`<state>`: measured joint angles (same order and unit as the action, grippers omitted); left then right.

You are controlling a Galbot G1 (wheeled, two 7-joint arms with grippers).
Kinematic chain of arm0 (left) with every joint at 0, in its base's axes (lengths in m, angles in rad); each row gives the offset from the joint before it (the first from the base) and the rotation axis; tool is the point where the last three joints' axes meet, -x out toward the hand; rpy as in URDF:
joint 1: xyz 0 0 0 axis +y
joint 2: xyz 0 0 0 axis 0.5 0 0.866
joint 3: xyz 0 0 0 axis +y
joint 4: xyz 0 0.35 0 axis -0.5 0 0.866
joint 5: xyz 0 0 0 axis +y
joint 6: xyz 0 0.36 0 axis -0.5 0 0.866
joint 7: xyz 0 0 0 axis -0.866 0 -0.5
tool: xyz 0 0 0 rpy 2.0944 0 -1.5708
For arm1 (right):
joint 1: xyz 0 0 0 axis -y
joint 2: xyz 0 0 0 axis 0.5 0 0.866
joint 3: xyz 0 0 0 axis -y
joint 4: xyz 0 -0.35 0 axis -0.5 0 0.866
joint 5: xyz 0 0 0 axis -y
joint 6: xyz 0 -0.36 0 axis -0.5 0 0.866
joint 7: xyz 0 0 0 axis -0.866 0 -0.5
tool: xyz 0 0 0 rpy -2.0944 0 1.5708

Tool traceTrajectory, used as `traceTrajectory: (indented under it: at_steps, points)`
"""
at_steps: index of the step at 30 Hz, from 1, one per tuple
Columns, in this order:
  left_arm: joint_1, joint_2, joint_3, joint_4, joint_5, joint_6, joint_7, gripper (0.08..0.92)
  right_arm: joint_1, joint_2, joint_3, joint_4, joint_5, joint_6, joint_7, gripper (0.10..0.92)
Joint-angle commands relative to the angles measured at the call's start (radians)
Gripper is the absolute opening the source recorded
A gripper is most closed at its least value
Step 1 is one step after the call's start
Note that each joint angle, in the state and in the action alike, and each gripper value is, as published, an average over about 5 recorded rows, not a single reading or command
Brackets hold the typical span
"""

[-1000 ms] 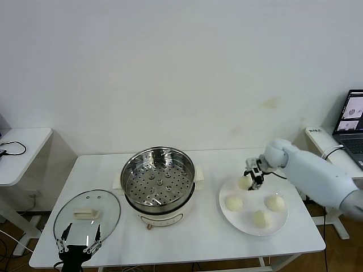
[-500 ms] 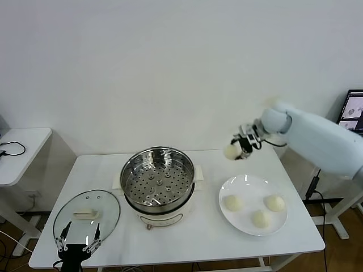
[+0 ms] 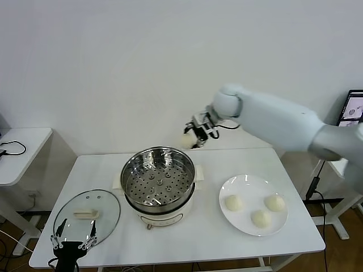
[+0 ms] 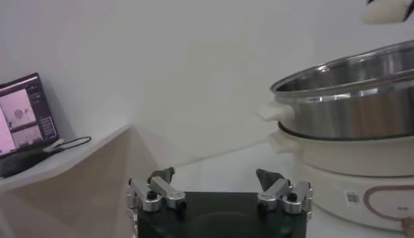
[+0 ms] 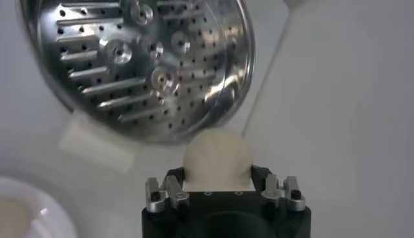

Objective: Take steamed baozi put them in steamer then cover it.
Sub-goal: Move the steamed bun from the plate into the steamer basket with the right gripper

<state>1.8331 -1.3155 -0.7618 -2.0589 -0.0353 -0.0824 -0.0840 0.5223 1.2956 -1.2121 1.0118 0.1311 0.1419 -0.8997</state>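
We hold one steamed bun point(image 3: 188, 140) up in the air with our right gripper point(image 3: 197, 134), and its two fingers are squeezed on the bun's sides. In the right wrist view the bun point(image 5: 217, 159) sits snug between the fingers, and past it we see the holes of the shiny tray point(image 5: 139, 61). The bun hangs just above the far right edge of the steamer point(image 3: 159, 180). The steamer is a round shiny pot on a cream base, and it stands in the middle of the white table point(image 3: 176, 238). Its tray has no buns on it. Three more buns point(image 3: 233, 202) lie on a flat white plate point(image 3: 245, 183) to the right of the steamer. They sit apart from each other. The glass cover point(image 3: 87, 215) lies flat on the table to the left of the steamer, near the front edge, with its cream handle facing up. Our left gripper point(image 3: 72, 244) waits low at the near left edge of the table, just in front of the cover. Its fingers point(image 4: 157, 190) are spread apart and hold nothing. A small side table point(image 3: 20, 153) stands far off on the left, and a laptop point(image 3: 352, 113) shows at the far right.
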Motion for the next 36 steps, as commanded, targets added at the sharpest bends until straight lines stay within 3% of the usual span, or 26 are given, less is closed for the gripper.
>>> traceTrajectory:
  at_steps: [1,9,25,33,36]
  points:
    - [-0.001,0.002,0.001,-0.001,0.001,0.000,0.002,0.823,-0.006,0.201,-0.051,-0.153,-0.129,0.257,0.024,0.641]
    - [-0.002,-0.008,0.006,-0.006,0.002,0.000,0.002,0.823,-0.033,0.248,-0.075,-0.141,-0.202,0.316,0.010,0.645]
    - [0.004,-0.016,0.008,-0.017,0.003,-0.002,0.002,0.823,-0.121,0.282,-0.037,-0.285,-0.434,0.420,0.043,0.645]
    - [0.009,-0.017,0.008,-0.023,0.005,-0.002,0.002,0.823,-0.144,0.283,-0.014,-0.317,-0.449,0.438,0.070,0.661]
    - [0.010,-0.019,0.008,-0.027,0.006,-0.002,0.001,0.823,-0.146,0.283,-0.009,-0.321,-0.445,0.442,0.084,0.710]
